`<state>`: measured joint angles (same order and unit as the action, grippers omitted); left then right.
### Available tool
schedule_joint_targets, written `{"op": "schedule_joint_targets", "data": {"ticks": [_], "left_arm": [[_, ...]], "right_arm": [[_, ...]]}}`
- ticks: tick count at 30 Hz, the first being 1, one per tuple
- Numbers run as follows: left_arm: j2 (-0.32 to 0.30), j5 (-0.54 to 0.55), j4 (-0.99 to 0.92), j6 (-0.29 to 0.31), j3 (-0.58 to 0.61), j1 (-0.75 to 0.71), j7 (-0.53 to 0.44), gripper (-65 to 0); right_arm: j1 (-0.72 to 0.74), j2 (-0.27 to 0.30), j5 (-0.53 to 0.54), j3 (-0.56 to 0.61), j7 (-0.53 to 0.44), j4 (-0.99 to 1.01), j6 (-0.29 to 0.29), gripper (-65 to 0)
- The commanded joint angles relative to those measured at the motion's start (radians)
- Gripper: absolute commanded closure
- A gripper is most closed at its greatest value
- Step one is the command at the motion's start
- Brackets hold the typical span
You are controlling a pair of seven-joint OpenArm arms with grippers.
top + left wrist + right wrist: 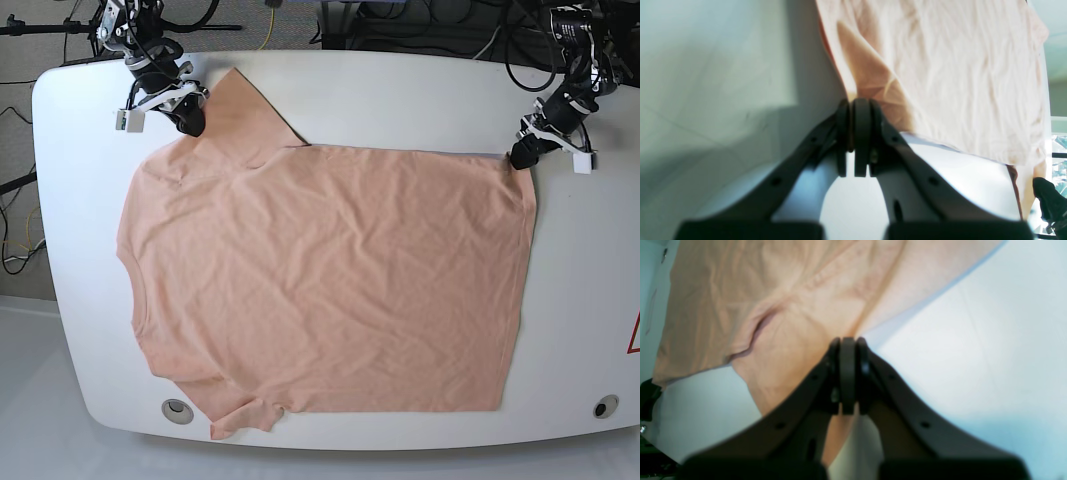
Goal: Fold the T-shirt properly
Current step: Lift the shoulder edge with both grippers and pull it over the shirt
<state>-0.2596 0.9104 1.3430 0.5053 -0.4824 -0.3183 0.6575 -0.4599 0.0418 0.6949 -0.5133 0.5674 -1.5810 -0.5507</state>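
Note:
The peach T-shirt (320, 280) lies spread flat and wrinkled on the white table (590, 300), collar to the left and hem to the right. My left gripper (522, 152) is at the far right hem corner. In the left wrist view its fingers (857, 103) are pressed together with the edge of the shirt (940, 73) pinched between them. My right gripper (192, 122) is at the far left, by the far sleeve. The right wrist view shows it (847, 341) shut on the cloth (773, 306) where the sleeve meets the body.
Two round holes (176, 408) (604, 406) sit near the table's front edge. Cables and stands crowd the space behind the back edge. The near sleeve (245, 415) is bunched close to the front edge.

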Motion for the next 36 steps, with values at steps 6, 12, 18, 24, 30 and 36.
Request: {"op": "schedule_joint_targets", "data": {"ticks": [6,12,18,24,30,36], "left_arm": [[-0.022,-0.002,0.013,-0.007,-0.003,-0.010,-0.003,0.0],[-0.033,-0.004,0.036,-0.001,-0.023,-0.046,0.008,0.0],[-0.032,-0.007,0.085,0.003,-0.062,-0.073,0.018,0.0],[-0.028,-0.009,0.168,0.021,-0.122,-0.098,0.020,0.0],[-0.029,-0.015,0.206,0.030,-0.147,-0.128,0.025,0.0],[-0.034,-0.034,0.211,0.031,-0.137,-0.141,0.015,0.0]], "right_arm": [[-0.034,0.000,-0.003,-0.005,0.000,-0.040,-0.014,0.0],[-0.095,-0.001,-0.002,-0.029,0.000,-0.102,-0.030,0.0],[-0.125,-0.007,-0.001,-0.053,-0.004,-0.136,-0.035,0.0],[-0.155,-0.008,-0.007,-0.074,-0.012,-0.175,-0.020,0.0],[-0.183,-0.007,-0.008,-0.082,-0.017,-0.206,-0.017,0.0],[-0.195,-0.003,-0.008,-0.070,-0.011,-0.215,-0.019,0.0]]}}
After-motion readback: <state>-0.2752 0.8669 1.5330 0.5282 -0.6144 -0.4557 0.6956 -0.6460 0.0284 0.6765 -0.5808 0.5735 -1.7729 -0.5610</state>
